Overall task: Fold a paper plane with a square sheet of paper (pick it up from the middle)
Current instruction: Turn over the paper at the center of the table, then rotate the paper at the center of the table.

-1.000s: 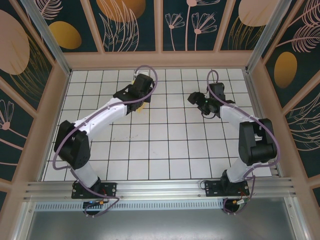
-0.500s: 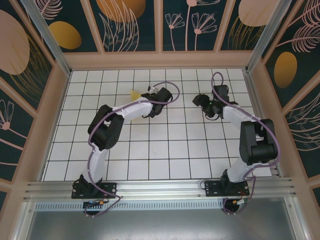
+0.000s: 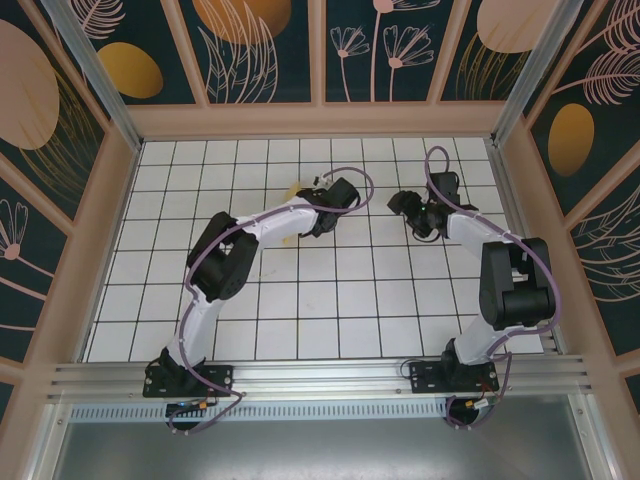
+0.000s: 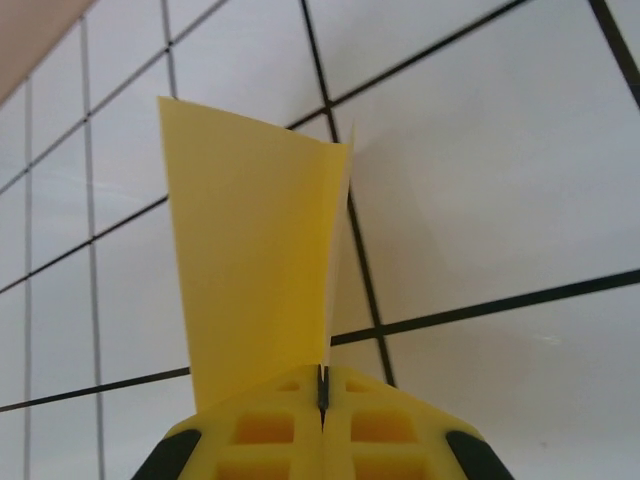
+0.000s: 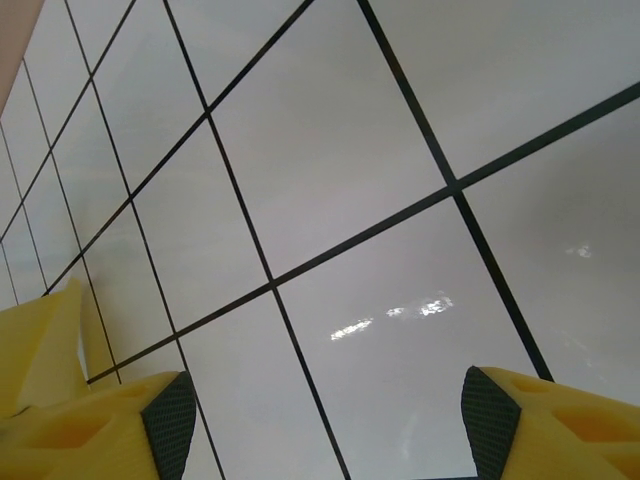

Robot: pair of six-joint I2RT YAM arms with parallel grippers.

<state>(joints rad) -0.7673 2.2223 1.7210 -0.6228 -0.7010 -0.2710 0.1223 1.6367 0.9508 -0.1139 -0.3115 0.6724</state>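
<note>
The left gripper (image 4: 322, 398) is closed on the lower edge of the paper plane (image 4: 255, 250), holding it upright above the tiled table (image 4: 500, 150), while the right gripper (image 5: 330, 410) stands open and empty, so the narrow pinch could let the plane slip or unfold.

Top view bright and even, light from overhead, shadows on the white tiled floor (image 3: 330, 300) faint and soft. Wall panels (image 3: 260, 50) read much darker. Grid lines stay near straight out to the edges, focus fine overall. Left wrist view: folded yellow paper (image 4: 255, 250) sharp and well lit, thin right edge glows paler, faint grey shadow on the tile just right of it, far tiles slightly soft. Right wrist view: glossy tiles, small white glare specks mid-frame and another at right, grey falloff toward the right side, lines crisp, no motion blur.
</note>
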